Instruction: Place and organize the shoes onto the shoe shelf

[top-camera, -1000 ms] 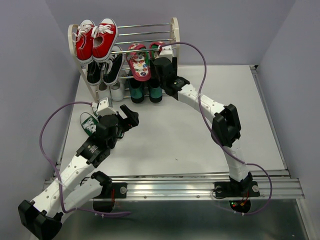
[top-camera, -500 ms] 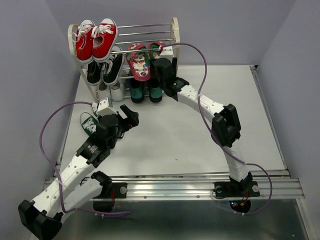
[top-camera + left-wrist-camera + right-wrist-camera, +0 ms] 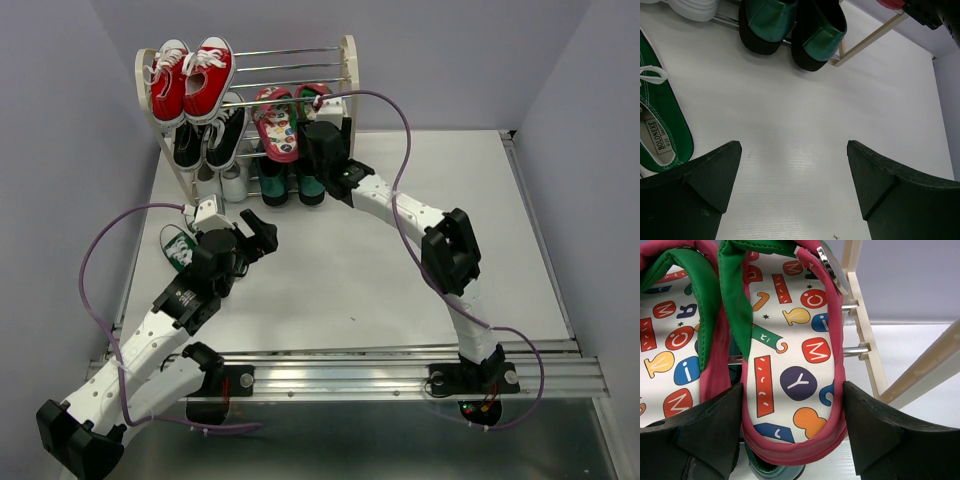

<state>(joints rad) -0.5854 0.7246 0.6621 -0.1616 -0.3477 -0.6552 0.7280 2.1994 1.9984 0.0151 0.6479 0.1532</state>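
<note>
Top external view shows the shoe shelf (image 3: 348,62) at the far edge of the table (image 3: 420,200), already holding several pairs. The red sneakers (image 3: 192,82) lie on the top rods at the left, and the black sneakers (image 3: 208,135) sit on the tier below them. Beside those, on the right half of the same tier, are the flip-flops (image 3: 277,125). The loafers (image 3: 288,185) stand on the bottom tier under the flip-flops, heels toward the arms. White heels (image 3: 224,182) show to their left (too hidden to tell which shoes). One green sneaker (image 3: 177,248) lies on the table, off the shelf and near its left foot. The left gripper (image 3: 262,232) hovers just beside that sneaker with its fingers spread and nothing between them, pointing toward the loafers. The right gripper (image 3: 792,405) reaches into the shelf, and its fingers (image 3: 875,440) straddle the heel of the flip-flop nearer the side frame (image 3: 790,360). They stand wide apart and meet its pink rim on both sides, but I cannot tell whether they actually squeeze it.
</note>
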